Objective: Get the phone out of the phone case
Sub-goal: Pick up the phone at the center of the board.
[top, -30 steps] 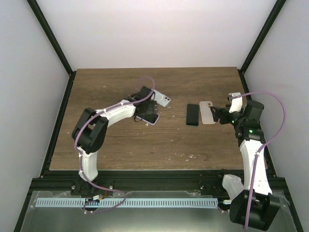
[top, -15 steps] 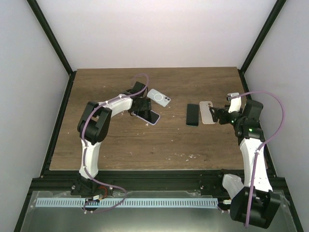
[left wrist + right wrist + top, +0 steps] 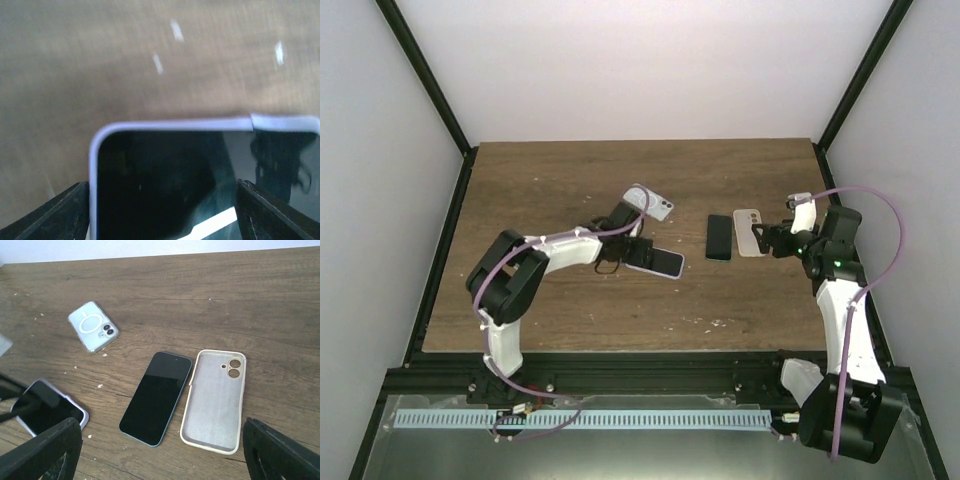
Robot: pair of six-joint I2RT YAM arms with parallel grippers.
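Observation:
A phone in a lavender case [image 3: 661,263] lies screen up on the table, and its screen fills the lower right of the left wrist view [image 3: 165,185]. My left gripper [image 3: 626,252] is open at its near end, one finger on each long side [image 3: 60,212]. My right gripper [image 3: 768,240] is open and empty, hovering just right of a bare dark phone [image 3: 719,237] and an empty beige case [image 3: 750,232]. In the right wrist view the gripper [image 3: 161,442] sits above the bare phone [image 3: 157,397] and the beige case [image 3: 215,400]. The lavender-cased phone [image 3: 50,407] shows at the left.
A phone in a clear case with a white ring [image 3: 651,202] lies face down behind the left gripper; it also shows in the right wrist view [image 3: 93,332]. Small white crumbs dot the wooden table [image 3: 540,190]. Black frame posts stand at the table's corners.
My left gripper has swung right and nearer, sliding the lavender-cased phone from beside the clear-cased phone toward the table's middle. The right arm has barely moved.

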